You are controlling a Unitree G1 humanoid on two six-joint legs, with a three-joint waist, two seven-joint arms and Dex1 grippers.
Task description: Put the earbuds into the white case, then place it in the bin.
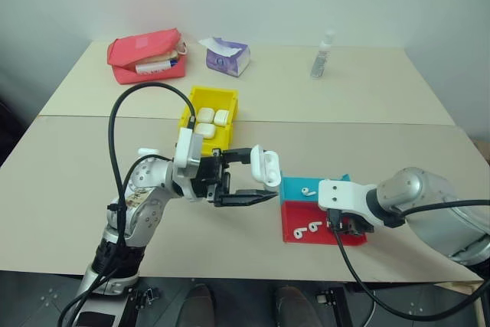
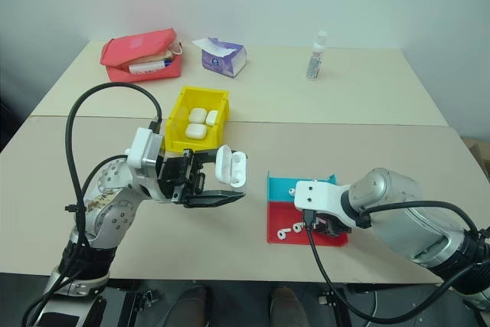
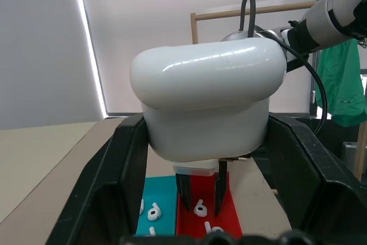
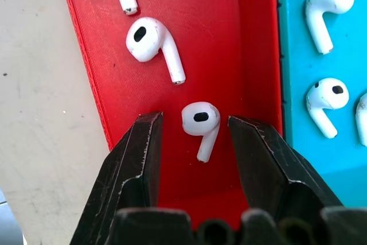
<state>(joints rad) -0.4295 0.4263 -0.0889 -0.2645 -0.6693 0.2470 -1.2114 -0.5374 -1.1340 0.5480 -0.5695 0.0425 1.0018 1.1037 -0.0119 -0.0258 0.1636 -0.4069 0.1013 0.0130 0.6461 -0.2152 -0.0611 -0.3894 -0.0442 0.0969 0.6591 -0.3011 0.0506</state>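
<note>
My left gripper point(image 1: 256, 177) is shut on the white case point(image 1: 266, 166), holding it above the table with its lid flipped open. In the left wrist view the case point(image 3: 209, 101) sits between the two black fingers point(image 3: 123, 170). My right gripper point(image 4: 196, 120) points down into the red tray point(image 4: 223, 38), open, with its fingers on either side of one earbud point(image 4: 200, 121) and small gaps between. Other earbuds point(image 4: 152, 41) lie nearby in the tray. The yellow bin point(image 1: 213, 90) stands behind my left gripper with three white cases inside.
A turquoise tray point(image 1: 292, 186) with more earbuds point(image 4: 327, 1) adjoins the red tray point(image 1: 295, 210). At the far side of the table lie a red pouch point(image 1: 147, 56), a purple tissue pack point(image 1: 226, 57) and a small clear bottle point(image 1: 323, 55).
</note>
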